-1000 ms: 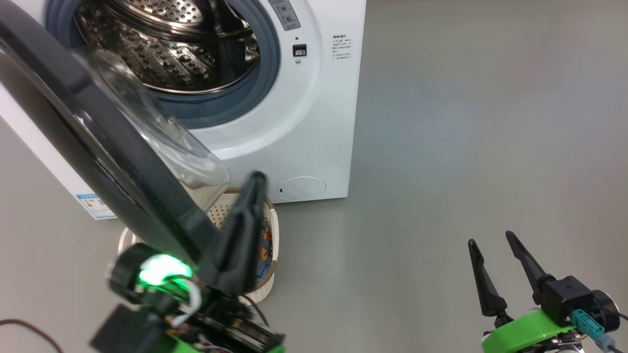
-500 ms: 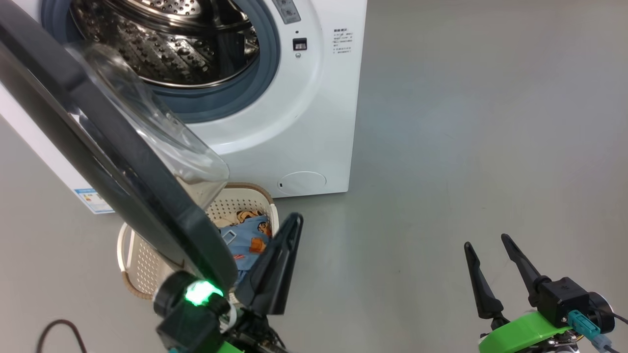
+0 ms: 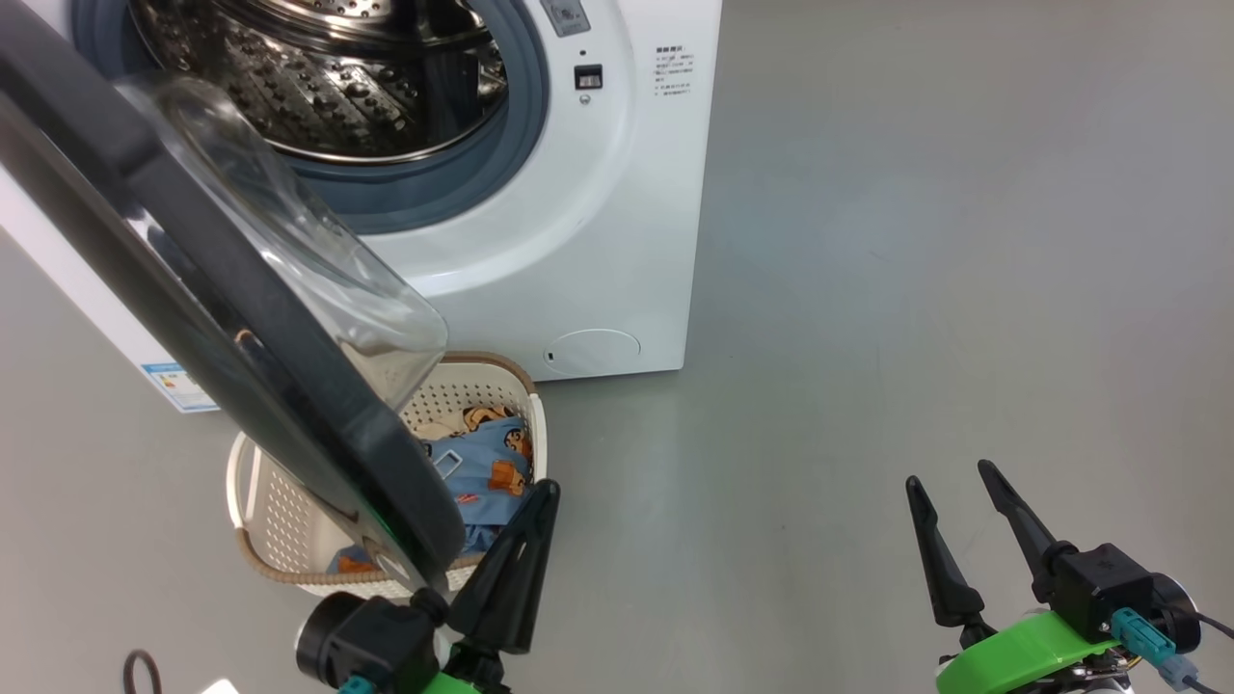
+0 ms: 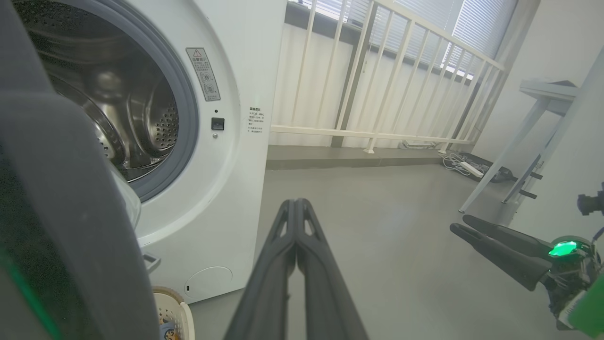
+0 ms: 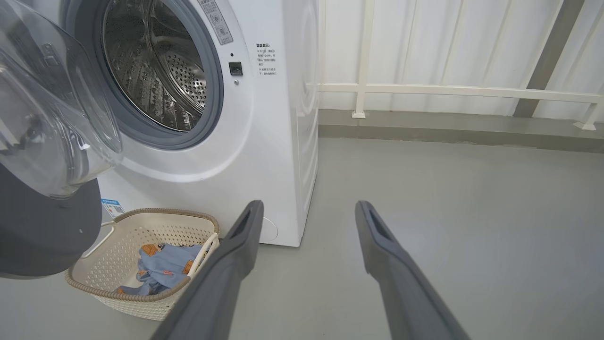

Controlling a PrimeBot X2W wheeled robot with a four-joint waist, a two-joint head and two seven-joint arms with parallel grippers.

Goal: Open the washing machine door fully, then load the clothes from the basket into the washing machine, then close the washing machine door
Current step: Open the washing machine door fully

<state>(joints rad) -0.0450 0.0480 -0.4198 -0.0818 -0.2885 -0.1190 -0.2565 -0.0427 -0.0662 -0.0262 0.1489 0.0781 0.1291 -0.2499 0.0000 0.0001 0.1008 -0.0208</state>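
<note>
Jaws on the left gripper [image 3: 543, 493] are pressed flat together, holding nothing; the right gripper [image 3: 949, 474] has its jaws spread wide and empty, hovering over the bare grey floor [image 3: 916, 241], well apart from everything else. In the head view the left gripper rises just beside the lower edge of the washing machine door [image 3: 289, 386]. It may be brushing the black rim, though the angle is too poor to be sure.

That door stands swung out from the washing machine [image 3: 598, 241], with its clear glass bowl facing the exposed steel drum [image 3: 318, 77]. The basket [image 3: 280, 520] sits on the floor right in front of the machine and is partly hidden under the door. The clothes [image 3: 482, 472], blue fabric with orange bears, lie inside it toward its right end. From the right wrist view, the basket is ahead and to the left of the spread jaws.
</note>
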